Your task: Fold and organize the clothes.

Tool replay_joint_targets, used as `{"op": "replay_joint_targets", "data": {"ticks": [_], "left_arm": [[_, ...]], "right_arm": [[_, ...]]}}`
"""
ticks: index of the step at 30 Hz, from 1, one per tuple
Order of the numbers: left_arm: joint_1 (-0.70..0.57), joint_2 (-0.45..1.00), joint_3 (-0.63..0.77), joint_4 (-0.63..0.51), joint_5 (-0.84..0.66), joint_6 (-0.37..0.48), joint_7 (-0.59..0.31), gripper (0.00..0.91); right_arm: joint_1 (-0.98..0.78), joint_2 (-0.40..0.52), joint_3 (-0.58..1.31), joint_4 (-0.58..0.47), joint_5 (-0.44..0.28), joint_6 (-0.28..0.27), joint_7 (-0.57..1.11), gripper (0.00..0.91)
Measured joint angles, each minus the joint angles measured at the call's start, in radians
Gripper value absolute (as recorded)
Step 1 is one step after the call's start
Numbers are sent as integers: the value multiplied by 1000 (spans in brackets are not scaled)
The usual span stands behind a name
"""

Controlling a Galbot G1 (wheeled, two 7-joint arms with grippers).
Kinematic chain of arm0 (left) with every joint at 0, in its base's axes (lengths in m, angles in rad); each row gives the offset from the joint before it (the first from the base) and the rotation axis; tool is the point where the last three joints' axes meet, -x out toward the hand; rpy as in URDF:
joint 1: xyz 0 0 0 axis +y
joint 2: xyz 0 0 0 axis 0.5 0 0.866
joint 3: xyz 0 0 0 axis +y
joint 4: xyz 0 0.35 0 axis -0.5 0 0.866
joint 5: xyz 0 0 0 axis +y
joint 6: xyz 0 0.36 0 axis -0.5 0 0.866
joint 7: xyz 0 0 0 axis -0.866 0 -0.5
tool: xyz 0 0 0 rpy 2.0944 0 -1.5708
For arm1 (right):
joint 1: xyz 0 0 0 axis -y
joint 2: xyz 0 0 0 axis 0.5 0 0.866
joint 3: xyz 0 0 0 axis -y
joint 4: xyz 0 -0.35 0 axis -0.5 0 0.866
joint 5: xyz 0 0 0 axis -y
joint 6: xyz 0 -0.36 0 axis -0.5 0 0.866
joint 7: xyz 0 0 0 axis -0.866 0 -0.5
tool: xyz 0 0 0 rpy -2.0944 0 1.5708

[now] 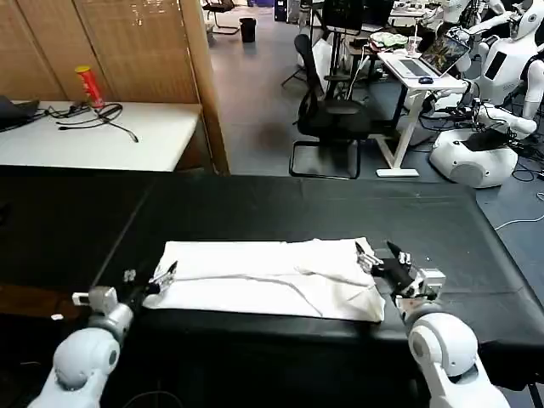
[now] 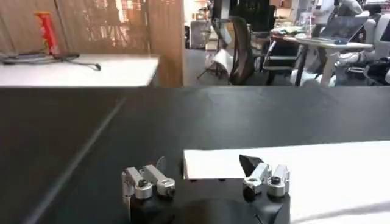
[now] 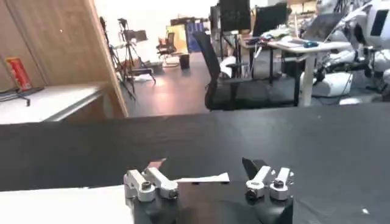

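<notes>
Risk here, as I read it, is an uneven grab. The T-shirt lies as a long, partly folded band across the near part of the black desk, close to its front edge. My left gripper sits at the shirt's left end, jaws apart, with the cloth corner between them in the left wrist view. My right gripper is at the right end, jaws also apart, and only a thin sliver of fabric lies between them. If I close now, the right side may pinch one layer or miss, and lifting would skew the fold or drag the shirt toward the desk edge.
</notes>
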Motion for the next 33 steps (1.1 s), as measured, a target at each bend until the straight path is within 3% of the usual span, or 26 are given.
{"op": "replay_joint_targets", "data": {"ticks": [10,11,24,27,31,32,33], "left_arm": [[15,-29,-12,25,-34,-6,7,878],[13,-31,-12,26,-39,-6,7,819],[0,-40,-17,49,-147,10,5,624],[5,-41,-17,49,-119,6,5,497],[9,-43,-12,53,-49,-6,7,449],[9,-43,-11,54,-33,-7,8,380],[9,-44,-11,55,-21,-8,8,205]], "right_arm": [[-11,2,2,15,-4,3,0,878],[-12,2,3,16,-4,3,0,878],[-23,11,2,23,-32,15,-9,878],[-26,13,1,23,-49,21,-20,878],[-28,13,1,23,-55,24,-24,878],[-28,13,1,24,-55,24,-24,878],[-27,13,2,24,-55,24,-24,878]]}}
